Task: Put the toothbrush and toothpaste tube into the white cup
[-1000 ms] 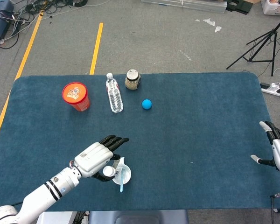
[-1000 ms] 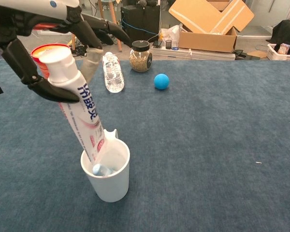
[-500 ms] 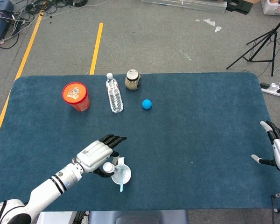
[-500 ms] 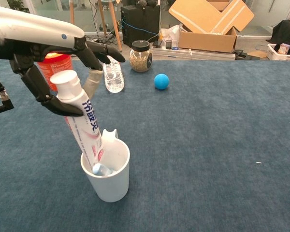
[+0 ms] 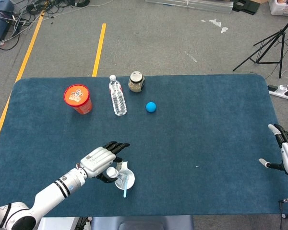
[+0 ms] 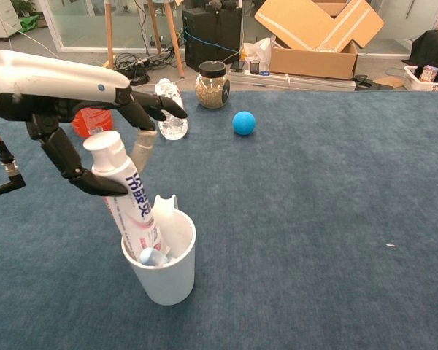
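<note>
The white cup (image 5: 126,181) (image 6: 165,281) stands near the table's front edge, left of centre. A toothbrush (image 5: 126,187) (image 6: 152,255) with a blue end sits inside it. The white toothpaste tube (image 6: 133,211) leans in the cup, cap (image 5: 112,171) up and tilted left. My left hand (image 5: 101,160) (image 6: 73,109) is over the cup's left side; its thumb and a finger pinch the tube just below the cap while the other fingers stay spread. My right hand (image 5: 287,154) hovers open at the table's right edge, holding nothing.
At the back left stand a red cup (image 5: 78,98) (image 6: 92,120), a lying water bottle (image 5: 117,96) (image 6: 170,113), a brown-filled jar (image 5: 136,81) (image 6: 212,85) and a blue ball (image 5: 151,107) (image 6: 243,122). The table is covered with blue cloth (image 5: 206,124).
My left hand has come down and back toward the cup, sinking the toothpaste tube deeper into it. The right hand has not moved.
</note>
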Robot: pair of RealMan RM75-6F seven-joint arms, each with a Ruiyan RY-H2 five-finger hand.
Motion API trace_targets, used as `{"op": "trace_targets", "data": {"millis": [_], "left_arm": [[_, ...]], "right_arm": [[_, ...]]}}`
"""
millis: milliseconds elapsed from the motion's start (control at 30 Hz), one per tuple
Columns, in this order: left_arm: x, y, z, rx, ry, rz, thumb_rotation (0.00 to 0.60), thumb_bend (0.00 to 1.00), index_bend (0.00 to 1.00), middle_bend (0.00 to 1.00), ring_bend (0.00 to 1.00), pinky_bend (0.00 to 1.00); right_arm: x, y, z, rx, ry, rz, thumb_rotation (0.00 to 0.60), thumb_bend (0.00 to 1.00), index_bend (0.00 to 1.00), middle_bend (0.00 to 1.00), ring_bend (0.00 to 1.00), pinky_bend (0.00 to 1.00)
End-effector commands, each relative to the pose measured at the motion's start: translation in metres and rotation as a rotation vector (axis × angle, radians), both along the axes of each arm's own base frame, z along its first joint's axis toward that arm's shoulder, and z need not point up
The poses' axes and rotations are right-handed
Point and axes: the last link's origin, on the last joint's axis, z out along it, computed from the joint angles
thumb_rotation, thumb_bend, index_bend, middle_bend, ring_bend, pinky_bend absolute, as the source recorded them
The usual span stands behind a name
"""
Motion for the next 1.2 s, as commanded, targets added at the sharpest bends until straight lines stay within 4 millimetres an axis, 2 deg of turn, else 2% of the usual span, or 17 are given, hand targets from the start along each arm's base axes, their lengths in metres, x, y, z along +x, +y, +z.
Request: {"op": "trace_targets", "data": {"millis": [33, 567, 733, 1200], "left_arm": [[-0.001, -0.002, -0.003, -0.015, -0.006, 0.002, 0.600, 0.61, 0.50, 0.00, 0.00, 0.00], [-0.006, -0.005, -0.014, -0.056, -0.026, 0.005, 0.600, 0.58, 0.37, 0.00, 0.00, 0.00], [-0.007, -0.006, -0.012, -0.054, -0.029, 0.005, 0.600, 0.57, 0.27, 0.00, 0.00, 0.00], [-0.019, -0.009, 0.002, -0.010, -0.025, 0.035, 0.600, 0.57, 0.09, 0.00, 0.00, 0.00]], "right_arm": [[0.000, 0.000, 0.000, -0.001, -0.001, -0.001, 0.600, 0.00, 0.12, 0.10, 0.15, 0.57], [-0.001, 0.000, 0.002, -0.004, -0.007, -0.002, 0.600, 0.00, 0.12, 0.10, 0.15, 0.57], [-0.001, -0.001, 0.002, -0.003, -0.006, -0.003, 0.600, 0.00, 0.12, 0.10, 0.15, 0.57], [-0.001, -0.001, 0.001, -0.002, -0.002, -0.004, 0.600, 0.00, 0.12, 0.10, 0.15, 0.57]]}}
